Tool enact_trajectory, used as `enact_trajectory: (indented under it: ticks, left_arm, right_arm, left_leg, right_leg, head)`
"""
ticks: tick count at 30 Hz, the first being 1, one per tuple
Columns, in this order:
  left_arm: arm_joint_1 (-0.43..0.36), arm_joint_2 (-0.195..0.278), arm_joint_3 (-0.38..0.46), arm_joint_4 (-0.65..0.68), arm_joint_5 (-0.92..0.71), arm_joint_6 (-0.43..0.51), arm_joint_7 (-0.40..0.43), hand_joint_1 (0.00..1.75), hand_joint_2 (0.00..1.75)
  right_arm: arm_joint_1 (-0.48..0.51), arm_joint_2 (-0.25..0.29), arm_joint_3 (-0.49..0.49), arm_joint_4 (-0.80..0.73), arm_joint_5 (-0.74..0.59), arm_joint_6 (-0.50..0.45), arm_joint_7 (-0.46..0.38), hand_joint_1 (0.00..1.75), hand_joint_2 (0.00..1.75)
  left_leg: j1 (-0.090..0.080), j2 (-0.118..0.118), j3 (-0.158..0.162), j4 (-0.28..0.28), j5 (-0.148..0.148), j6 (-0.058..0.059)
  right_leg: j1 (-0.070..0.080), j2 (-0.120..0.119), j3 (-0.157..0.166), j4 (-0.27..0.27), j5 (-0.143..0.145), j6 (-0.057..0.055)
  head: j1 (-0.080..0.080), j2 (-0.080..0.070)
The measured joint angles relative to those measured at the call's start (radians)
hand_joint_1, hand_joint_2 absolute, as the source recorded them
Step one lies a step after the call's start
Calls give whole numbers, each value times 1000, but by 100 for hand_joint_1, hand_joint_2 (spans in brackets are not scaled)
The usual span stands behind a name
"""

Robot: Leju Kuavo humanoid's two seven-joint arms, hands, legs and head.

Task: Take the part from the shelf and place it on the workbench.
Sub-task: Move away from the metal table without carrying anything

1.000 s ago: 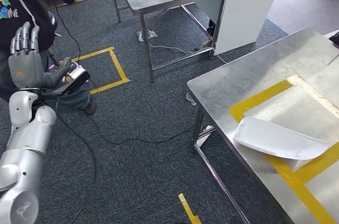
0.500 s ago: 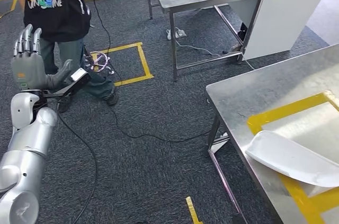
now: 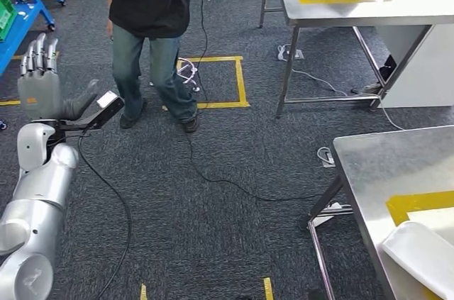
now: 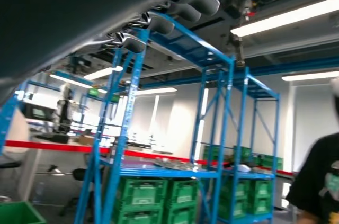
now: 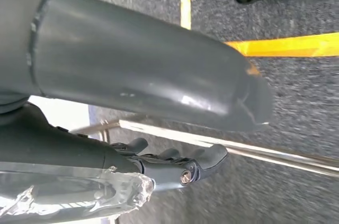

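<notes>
Fingers of my left hand (image 3: 40, 87) stand upright and close side by side, with the thumb stretched out to the side, and nothing is between them; I judge I keep this hand raised and empty so that it is ready for the shelf. For my right hand (image 5: 176, 163) the wrist view gives dark fingers lying stretched near each other over the carpet, next to a thick thumb, and I see no thing in them, so it seems to hang down at my side because it has no work yet. One white part (image 3: 420, 257) lies already on the workbench (image 3: 374, 165), at its near left side, partly over the yellow tape (image 3: 412, 204) that marks the place for laying parts down. I believe this is why it rests there and not at the bare edge. The part I must take I cannot make out. In the left wrist view a blue shelf (image 4: 132, 118) stands in front of me with green crates (image 4: 142, 195) on its lower level, so a part may be there, but it is too small to tell. A person (image 3: 147, 30) in a black shirt stands on the carpet to the left of the far table (image 3: 374, 2), near a black cable (image 3: 230, 183) on the floor. I should move with care around them.
</notes>
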Motion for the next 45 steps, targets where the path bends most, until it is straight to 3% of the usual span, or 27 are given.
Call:
enact_trajectory:
  ticks: [1, 3, 4, 6, 8, 10, 12, 13, 14, 15, 17, 18, 19, 22, 29, 30, 32, 33, 34, 36, 37, 39, 40, 41, 43, 45]
  left_arm:
    - [0, 1, 0, 0, 0, 0, 0, 0, 0]
    - [1, 5, 1, 0, 0, 0, 0, 0, 0]
    - [3, 8, 1, 0, 0, 0, 0, 0, 0]
    - [9, 18, 2, 0, 0, 0, 0, 0, 0]
    - [15, 30, 3, 0, 1, 1, 0, 0, 0]
    - [19, 36, 3, 0, 2, 1, 0, 0, 0]
    - [28, 38, 3, 0, 2, 0, 0, 0, 0]
    - [33, 39, 3, 0, 2, 0, 0, 0, 0]
    - [37, 41, 3, 0, 2, 0, 0, 0, 0]
    - [38, 42, 3, 0, 2, 0, 0, 0, 0]
    - [34, 45, 3, 0, 2, 0, 0, 0, 0]
    - [31, 46, 3, 0, 2, 0, 0, 0, 0]
    - [29, 47, 3, 0, 2, 0, 0, 0, 0]
    - [29, 49, 3, 0, 2, 1, 0, 0, 0]
    - [32, 53, 3, 0, 2, 0, 0, 0, 0]
    - [31, 54, 3, -1, 2, 1, 0, 0, 0]
    - [34, 52, 4, -1, 1, 1, 0, 0, 0]
    - [36, 50, 4, -2, 2, 2, 0, 0, 0]
    - [39, 49, 4, -2, 3, 1, 0, 0, 0]
    - [40, 50, 5, -2, 5, 1, 0, 0, 0]
    - [41, 52, 5, -2, 6, 1, 0, 0, 0]
    - [46, 61, 6, -2, 7, 1, -1, 0, 0]
    - [49, 67, 6, -3, 8, 1, -1, 0, 0]
    - [53, 73, 8, -4, 9, 2, -1, 0, 0]
    - [56, 82, 10, -8, 10, 2, 1, 0, 0]
    - [61, 87, 11, -10, 11, 2, 3, 0, 0]
  right_arm:
    - [-1, 0, 0, 0, 1, 1, 0, 0, 0]
    - [0, 0, 0, 0, 4, 3, 0, 0, 0]
    - [0, 0, 0, 0, 5, 5, 0, 0, 0]
    - [-1, 2, 1, 0, 7, 7, 0, 0, 0]
    - [-3, 4, 1, 0, 8, 9, -1, 0, 0]
    - [-2, 6, 1, 0, 9, 9, -2, 0, 0]
    - [1, 6, 1, 0, 9, 9, -2, 0, 0]
    - [1, 6, 1, 0, 9, 9, -2, 0, 0]
    - [0, 6, 1, 0, 9, 9, -2, 0, 0]
    - [0, 6, 1, 0, 9, 9, -2, 0, 0]
    - [-1, 8, 1, 0, 9, 9, -2, 0, 0]
    - [-2, 9, 1, 0, 9, 9, -2, 0, 0]
    - [-2, 10, 1, 0, 9, 9, -2, 0, 0]
    - [-5, 10, 1, 0, 9, 10, -2, 0, 0]
    - [-7, 10, 1, 0, 9, 10, -2, 0, 0]
    - [-8, 10, 1, 0, 9, 10, -2, 0, 0]
    - [-6, 10, 2, 0, 11, 11, -3, 0, 0]
    - [-4, 10, 2, 0, 13, 12, -3, 0, 0]
    - [-1, 10, 2, 0, 15, 13, -4, 0, 0]
    - [-2, 10, 2, 0, 18, 15, -5, 0, 0]
    - [-3, 10, 3, 0, 20, 16, -5, 0, 0]
    - [-3, 11, 5, 0, 23, 18, -6, 0, 0]
    - [-3, 11, 7, 0, 24, 19, -6, 0, 0]
    - [-4, 12, 8, 0, 25, 19, -6, 0, 0]
    - [-4, 14, 11, 0, 29, 20, -7, 0, 0]
    - [-3, 15, 15, 0, 37, 23, -6, 0, 0]
  left_leg:
    - [1, -14, -1, 3, -2, -5]
    - [4, -39, -9, 11, -4, -18]
    - [6, -51, -13, 13, -2, -24]
    - [10, -72, -18, 11, 2, -34]
    - [6, -31, -31, 37, -17, -43]
    - [3, 41, -81, 139, -71, -50]
    - [4, 64, -146, 263, -115, -53]
    - [5, 66, -161, 290, -114, -53]
    - [5, 68, -157, 280, -95, -52]
    - [4, 74, -134, 233, -62, -49]
    - [-5, 116, -63, 101, 0, -37]
    - [-11, 137, -37, 52, 12, -30]
    - [-16, 150, -24, 25, 13, -25]
    - [-19, 141, -23, 15, 5, -21]
    - [-18, 127, -22, 12, 5, -17]
    - [-14, 119, -18, 8, 6, -14]
    - [-6, 69, -11, 3, 7, -5]
    - [-3, 41, -8, 2, 6, -2]
    - [-3, 13, -7, 3, 5, -1]
    - [-3, -15, -7, 6, 4, -6]
    - [-3, -27, -10, 8, 4, -11]
    - [1, -48, -17, 9, 7, -24]
    - [4, -58, -19, 7, 10, -30]
    - [4, -53, -21, 7, 9, -36]
    - [1, -4, -40, 44, -17, -46]
    - [1, 50, -96, 159, -75, -54]
  right_leg:
    - [-5, 26, 29, -66, 32, 2]
    - [-12, 68, 71, -151, 57, 1]
    - [-11, 75, 79, -159, 52, -3]
    - [-9, 55, 84, -164, 52, -14]
    - [-11, 32, 91, -171, 54, -27]
    - [-8, 6, 96, -175, 52, -39]
    - [-5, -24, 98, -174, 48, -44]
    - [-5, -38, 100, -174, 45, -45]
    - [-4, -52, 103, -174, 42, -46]
    - [-3, -65, 107, -174, 39, -45]
    - [2, -89, 118, -174, 29, -40]
    - [6, -100, 122, -173, 24, -36]
    - [9, -112, 125, -173, 21, -32]
    - [12, -133, 129, -175, 16, -25]
    - [13, -146, 135, -179, 14, -21]
    - [11, -131, 132, -169, 5, -16]
    - [7, -66, 47, -19, -47, -6]
    - [4, -31, 9, 36, -55, -3]
    - [3, -12, -15, 59, -42, -3]
    - [-1, 23, 38, -73, 34, -8]
    - [-3, 43, 61, -125, 53, -11]
    - [-4, 63, 83, -163, 55, -15]
    - [-3, 54, 85, -167, 56, -19]
    - [-3, 44, 88, -171, 58, -24]
    - [-5, 21, 94, -179, 60, -37]
    - [-4, -5, 98, -182, 58, -47]
  head:
    - [0, 0]
    - [-1, 0]
    - [-1, 0]
    - [0, 0]
    - [-8, 0]
    - [-17, 0]
    - [-18, 0]
    - [-18, 0]
    - [-18, 0]
    - [-18, 0]
    - [-18, 0]
    - [-18, 0]
    - [-17, 0]
    - [-16, 0]
    - [-17, 0]
    - [-15, 0]
    - [-8, 0]
    - [-5, 0]
    - [-3, 0]
    - [-3, 0]
    - [-4, 0]
    - [-4, 0]
    - [-4, 0]
    - [-4, 0]
    - [-11, 0]
    - [-18, 0]
